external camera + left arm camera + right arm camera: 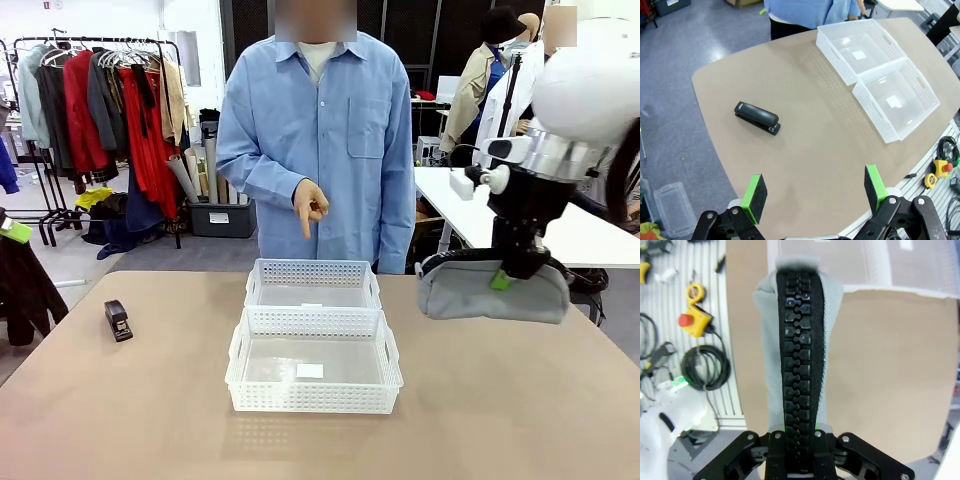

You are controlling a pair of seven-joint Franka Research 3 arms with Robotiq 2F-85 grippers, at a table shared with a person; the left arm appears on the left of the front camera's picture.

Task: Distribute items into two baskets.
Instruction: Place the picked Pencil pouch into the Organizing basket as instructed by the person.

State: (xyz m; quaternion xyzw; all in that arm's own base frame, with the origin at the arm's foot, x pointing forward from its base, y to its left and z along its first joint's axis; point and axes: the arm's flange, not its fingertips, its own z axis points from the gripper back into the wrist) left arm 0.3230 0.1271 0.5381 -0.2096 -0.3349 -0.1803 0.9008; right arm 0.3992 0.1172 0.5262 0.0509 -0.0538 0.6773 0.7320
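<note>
The grey waist bag (455,292) hangs in the air to the right of the two baskets (314,398), pinched at its top edge by the right gripper (499,280). It looks soft and light (both ends sag), so I think it may catch on a basket rim. Open table (500,400) lies between them. The left gripper (813,192) is spread wide.

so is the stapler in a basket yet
No, the stapler lies on the bare table, left of the near basket and the far basket.
</note>
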